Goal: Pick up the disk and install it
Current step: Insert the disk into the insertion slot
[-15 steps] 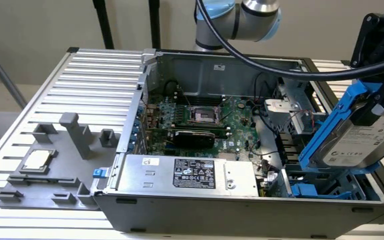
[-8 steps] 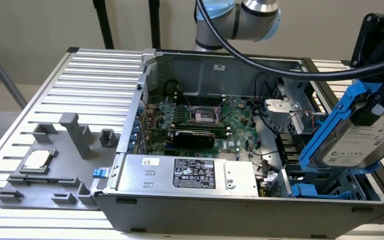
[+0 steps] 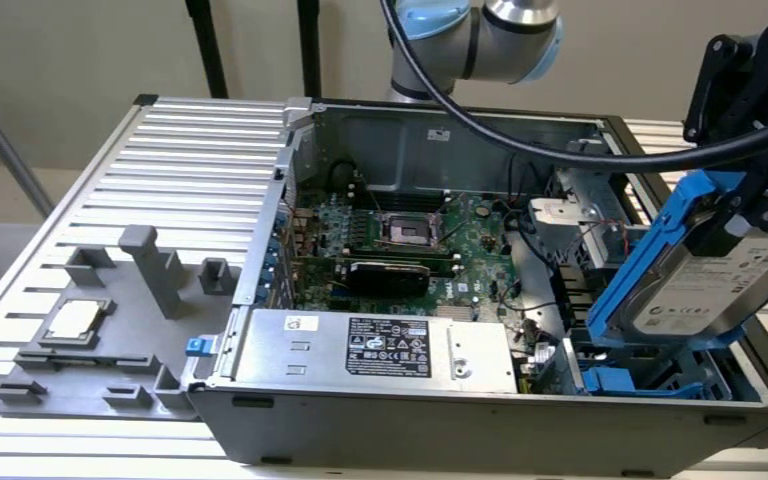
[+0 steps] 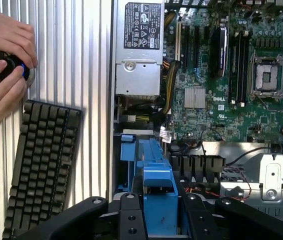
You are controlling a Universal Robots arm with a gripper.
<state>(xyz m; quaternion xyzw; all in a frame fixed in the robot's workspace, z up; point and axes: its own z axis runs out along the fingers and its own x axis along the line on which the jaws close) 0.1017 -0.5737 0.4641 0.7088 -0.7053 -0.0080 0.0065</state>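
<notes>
Ribbed metal tabletop [image 3: 171, 150] ran under a beige wall [image 3: 91, 50], one open computer case [image 3: 491, 430] sat on it, claw [image 3: 755, 213] gripped one blue-railed disk [image 3: 711, 290], tilted over the case at the exterior view's right, one keyboard [image 4: 41, 165], two hands [image 4: 4, 37].

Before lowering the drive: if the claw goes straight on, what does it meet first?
Probably the blue drive bay under the disk the claw holds, in the computer case; depth is unclear.

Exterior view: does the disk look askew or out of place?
Yes. The disk sits steeply tilted in the gripper, with its lower end at the blue drive bay on the exterior view's right side of the computer case, not seated flat. Nothing looks spilled or damaged.
</notes>
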